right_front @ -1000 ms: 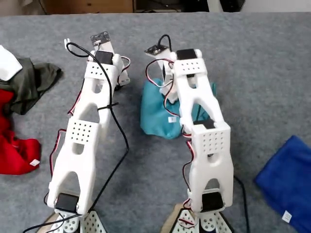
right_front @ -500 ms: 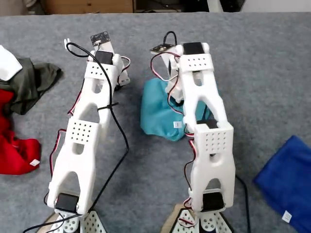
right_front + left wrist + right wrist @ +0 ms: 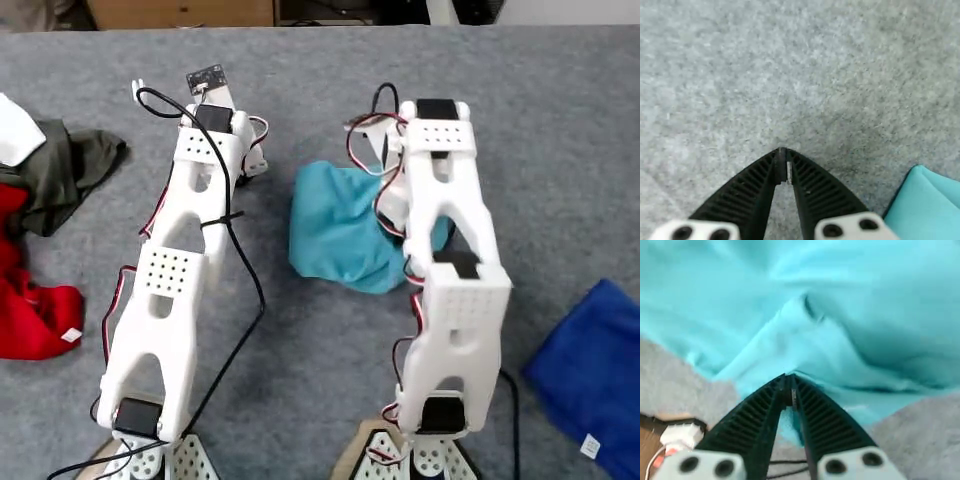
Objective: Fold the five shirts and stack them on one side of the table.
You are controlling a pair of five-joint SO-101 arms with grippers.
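A teal shirt (image 3: 335,235) lies crumpled on the grey carpet between the two arms. The right arm (image 3: 445,200) leans over its right part. In the right wrist view my right gripper (image 3: 788,381) is shut, its tips pinching a raised fold of the teal shirt (image 3: 850,305). The left arm (image 3: 195,200) stands left of the shirt. My left gripper (image 3: 782,152) is shut on nothing just above bare carpet, with a corner of the teal shirt (image 3: 925,205) beside it.
A blue shirt (image 3: 590,370) lies at the right edge. At the left edge are a red shirt (image 3: 30,300), a dark green shirt (image 3: 65,170) and a bit of white cloth (image 3: 15,125). The table's far edge (image 3: 300,28) runs along the top.
The right arm has swung to the right, and the teal shirt's right part shifted with it; its white tag is now hidden under the arm. The left arm kept still.
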